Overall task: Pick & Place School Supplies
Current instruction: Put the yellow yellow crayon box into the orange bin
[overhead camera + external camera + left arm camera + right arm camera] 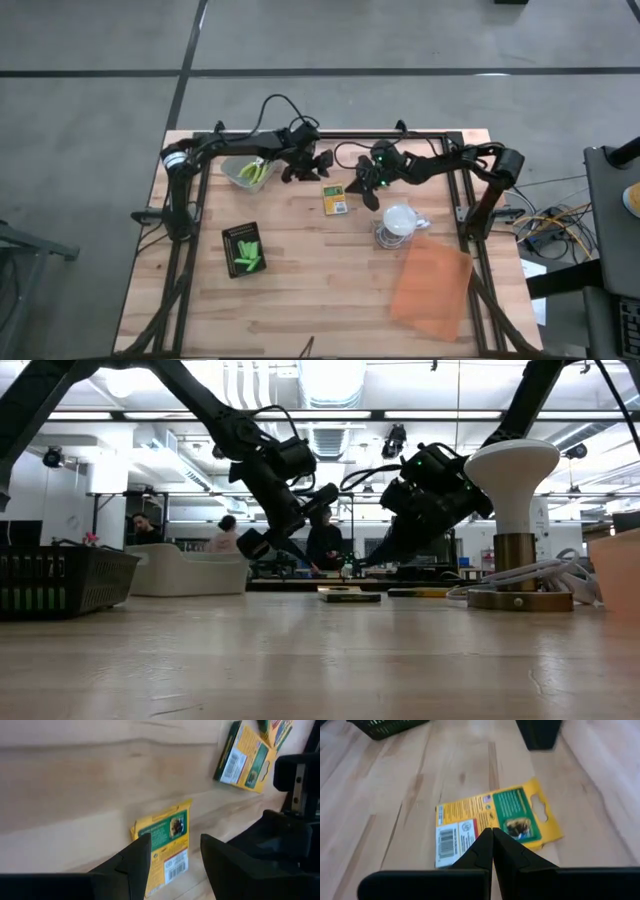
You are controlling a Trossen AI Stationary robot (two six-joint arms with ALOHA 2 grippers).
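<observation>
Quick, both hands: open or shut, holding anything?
Left hand: open, empty, over a yellow box.
Right hand: shut, empty, over a yellow box.

Orange-yellow box [490, 827] with green label, black tray [244, 249], translucent orange sheet [431, 289]

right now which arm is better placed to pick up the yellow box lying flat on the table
Left. The left tool is open, its fingers either side of the yellow box. The right tool also points at it but is shut and would have to open first.

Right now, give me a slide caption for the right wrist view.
Shut right hand poised above a flat orange-yellow box with green label lying on the wooden table.
</observation>
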